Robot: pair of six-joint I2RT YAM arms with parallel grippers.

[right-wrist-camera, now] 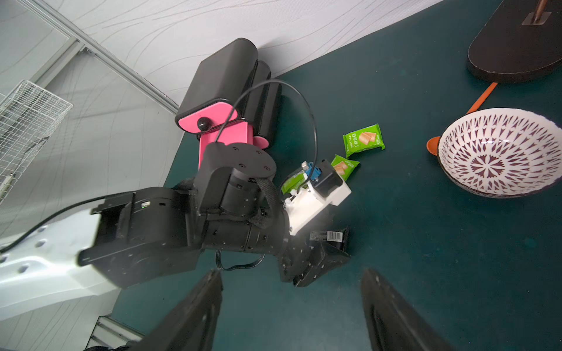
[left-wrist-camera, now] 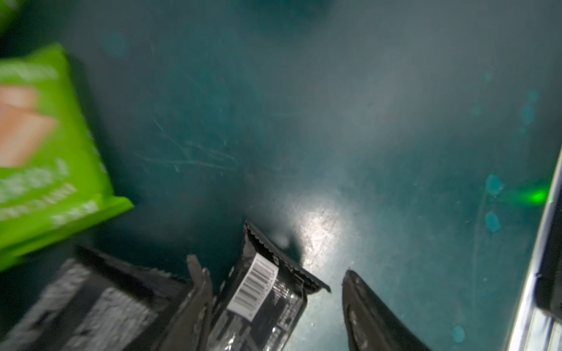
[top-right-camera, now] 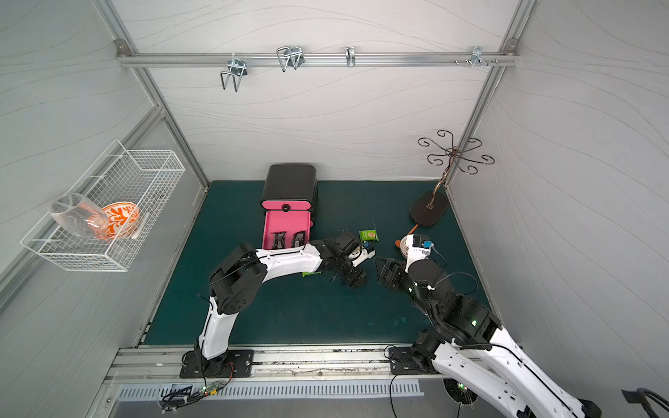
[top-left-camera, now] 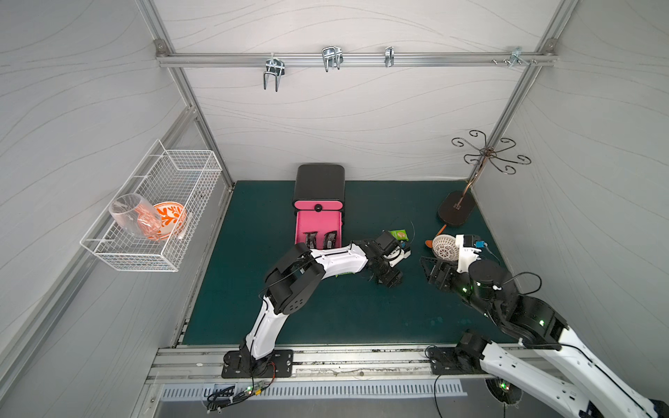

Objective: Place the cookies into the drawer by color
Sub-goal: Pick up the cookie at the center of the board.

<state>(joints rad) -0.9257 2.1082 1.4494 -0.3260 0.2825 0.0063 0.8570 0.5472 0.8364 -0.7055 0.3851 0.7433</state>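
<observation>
Item 1, right gripper (right-wrist-camera: 292, 316): nearest the robot's own side, jaws spread wide with nothing between them, hanging over bare bench (top-left-camera: 325, 315) just beside the left gripper

Item 2, left gripper (left-wrist-camera: 270, 267): low over the bench, jaws apart and straddling a black packet (left-wrist-camera: 261, 301). One finger looks to rest against its edge and the other stands clear, so the packet is not yet pinched

Item 3, second dark packet (left-wrist-camera: 91, 304): beside the first, blurred (probably black as well)

Item 4, green packet (right-wrist-camera: 363, 140) and second green packet (right-wrist-camera: 345, 165): loose on the bench beyond the left wrist. A third green packet (right-wrist-camera: 293, 180) is half hidden behind that wrist, and a green sliver (top-right-camera: 311, 274) shows under the left arm

Item 5, patterned bowl (right-wrist-camera: 498, 152): off to the side, not part of the sorting

Item 6, drawer (top-left-camera: 318, 222): farther back, pulled out beneath the shut top drawer (top-left-camera: 307, 205). It holds a stored black packet (top-left-camera: 310, 239) beside a second stored black packet (top-left-camera: 330, 239)

Status, as judged: black sorting is partly done, with at least one more black packet about to be picked. The green packets are all outside, and no white packets can be seen in any view
</observation>
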